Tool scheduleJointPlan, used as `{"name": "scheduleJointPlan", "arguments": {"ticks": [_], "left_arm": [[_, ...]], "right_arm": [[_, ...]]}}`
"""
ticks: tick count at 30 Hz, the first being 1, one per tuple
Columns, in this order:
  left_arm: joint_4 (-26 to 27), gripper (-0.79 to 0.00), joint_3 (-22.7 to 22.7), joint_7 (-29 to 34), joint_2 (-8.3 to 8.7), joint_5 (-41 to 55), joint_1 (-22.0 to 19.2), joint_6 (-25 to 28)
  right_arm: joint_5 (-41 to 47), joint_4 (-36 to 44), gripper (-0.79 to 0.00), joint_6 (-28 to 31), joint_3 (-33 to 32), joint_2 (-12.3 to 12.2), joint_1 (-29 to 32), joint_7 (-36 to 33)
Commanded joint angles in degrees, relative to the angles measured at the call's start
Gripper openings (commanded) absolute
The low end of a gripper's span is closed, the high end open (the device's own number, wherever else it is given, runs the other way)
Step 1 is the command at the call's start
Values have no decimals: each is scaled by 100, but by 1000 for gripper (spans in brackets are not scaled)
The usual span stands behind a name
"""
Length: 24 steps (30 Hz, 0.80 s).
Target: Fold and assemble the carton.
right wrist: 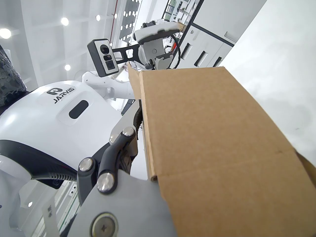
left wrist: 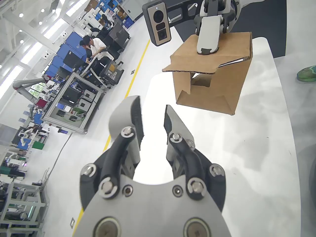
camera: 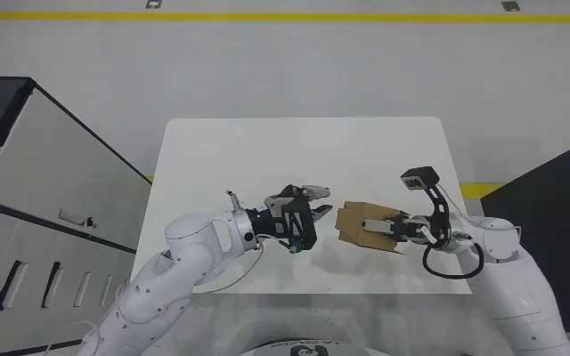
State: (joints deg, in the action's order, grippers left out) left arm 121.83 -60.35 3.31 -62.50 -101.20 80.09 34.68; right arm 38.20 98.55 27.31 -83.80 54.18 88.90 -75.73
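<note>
Fingers (left wrist: 136, 119) of the left gripper (left wrist: 153, 114) parted, with nothing between the dark ribbed pads. Poised above the table (camera: 303, 151) toward its near edge, about midway along, tips pointing at the carton (left wrist: 209, 92). On the right gripper (camera: 381, 225), fingers clamped on one carton wall: one white finger flat on the outer face of the upper panel, the other hidden behind the board. Held so over the near right part of the table, just beside the left gripper's tips yet apart from them. Impossible to tell whether touching the tabletop. Plain brown corrugated board, unprinted, already opened into a box-shaped sleeve lying on its side. Open end turned toward the table's middle, flaps not folded shut. From the upper panel, a long flap jutting out level, its edge notched and stepped. Inside the mouth, a shorter flap bent inward. At the lower corner, a creased side flap with a diagonal fold. Seen from the right wrist, a broad smooth panel with a clear crease across it close to the gripper.
</note>
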Motion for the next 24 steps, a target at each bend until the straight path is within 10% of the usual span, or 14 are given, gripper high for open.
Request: {"name": "scheduleJointPlan", "arguments": {"ticks": [1, 10, 17, 24], "left_arm": [[-49, 0, -108, 154, 8, 86, 48, -56], [-71, 0, -678, 1860, 91, 1601, 219, 1054], [-136, 0, -666, 1776, 88, 1809, 253, 1061], [-605, 0, -872, 2667, 105, 4020, 231, 1066]], "right_arm": [[-146, 48, -785, 110, -101, -12, 13, 47], [-794, 225, -785, 277, -517, -89, 124, 153], [-1100, 294, -785, 300, -522, -96, 112, 214], [-1501, 418, -785, 541, -618, -119, 128, 417]]}}
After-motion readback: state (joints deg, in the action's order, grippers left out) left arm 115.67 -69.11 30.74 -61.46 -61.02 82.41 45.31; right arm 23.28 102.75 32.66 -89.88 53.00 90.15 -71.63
